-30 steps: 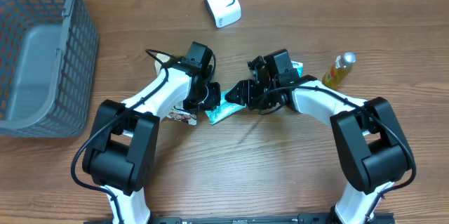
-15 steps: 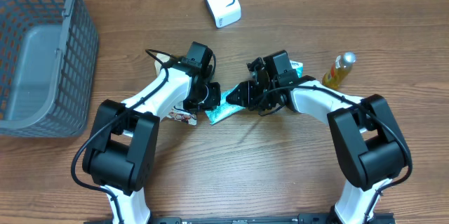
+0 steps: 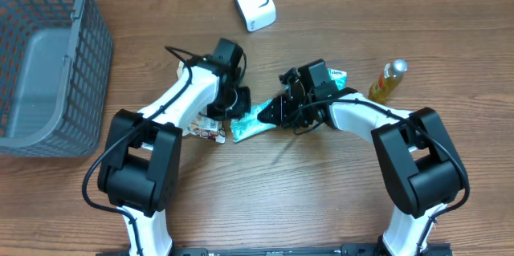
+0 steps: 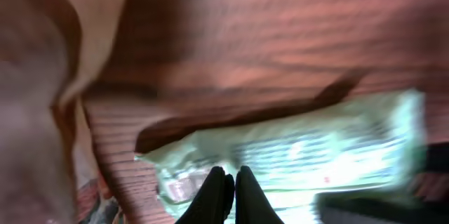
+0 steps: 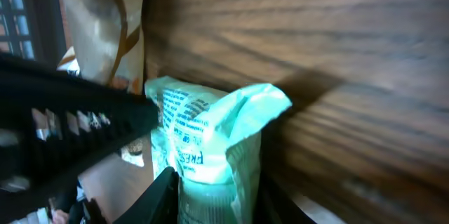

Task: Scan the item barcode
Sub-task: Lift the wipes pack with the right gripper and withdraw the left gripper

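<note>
- Closing in: right gripper (image 5: 214, 199) jaws have narrowed over the last sec round the right end of the green packet (image 3: 255, 119); can't tell yet if they bite.
- Left gripper (image 4: 229, 182) unchanged, pinched fully shut on the packet's left end. Shadow on the table (image 3: 321, 192) suggests it's lifted.
- Packet sits mid-table btwn both grippers, nudged slightly far-left w/ the left arm.
- Looks to me like a two-handed hold is forming, prob. to pull it flat. White scanner (image 3: 254, 2) is at the far edge, well apart, so no scan yet.
</note>
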Robot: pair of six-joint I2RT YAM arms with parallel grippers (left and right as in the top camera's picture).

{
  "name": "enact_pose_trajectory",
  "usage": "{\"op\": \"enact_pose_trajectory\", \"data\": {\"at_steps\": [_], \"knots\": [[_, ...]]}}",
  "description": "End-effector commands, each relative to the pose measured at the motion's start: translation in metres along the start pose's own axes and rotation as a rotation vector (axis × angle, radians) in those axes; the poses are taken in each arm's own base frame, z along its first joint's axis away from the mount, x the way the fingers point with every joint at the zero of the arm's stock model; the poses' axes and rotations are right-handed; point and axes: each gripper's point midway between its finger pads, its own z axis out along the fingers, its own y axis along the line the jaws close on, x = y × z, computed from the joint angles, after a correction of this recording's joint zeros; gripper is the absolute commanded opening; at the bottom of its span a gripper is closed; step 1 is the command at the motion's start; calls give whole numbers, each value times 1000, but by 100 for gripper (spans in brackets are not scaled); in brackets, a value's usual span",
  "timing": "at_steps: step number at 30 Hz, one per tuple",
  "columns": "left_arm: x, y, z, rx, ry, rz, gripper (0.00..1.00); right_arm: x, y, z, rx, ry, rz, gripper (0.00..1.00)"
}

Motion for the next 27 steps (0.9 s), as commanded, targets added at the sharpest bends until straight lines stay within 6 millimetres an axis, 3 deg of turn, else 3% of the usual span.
{"op": "enact_pose_trajectory", "data": {"at_steps": [1, 7, 18, 22, 27], "knots": [[-14, -1, -9, -19, -39, 30, 4, 8, 1, 5, -19, 30, 4, 27], [-6, 24, -6, -143, -26, 19, 4, 6, -1, 3, -19, 26, 7, 4], [-3, 23, -6, -134, -9, 36, 4, 7, -14, -16, -60, 52, -71, 4], [-14, 15, -35, -109, -66, 73, 4, 8, -15, -24, -104, 63, -83, 4], [-41, 6, -116, -27, -279, 55, 4, 6, -4, -38, -134, 52, -128, 4]]}}
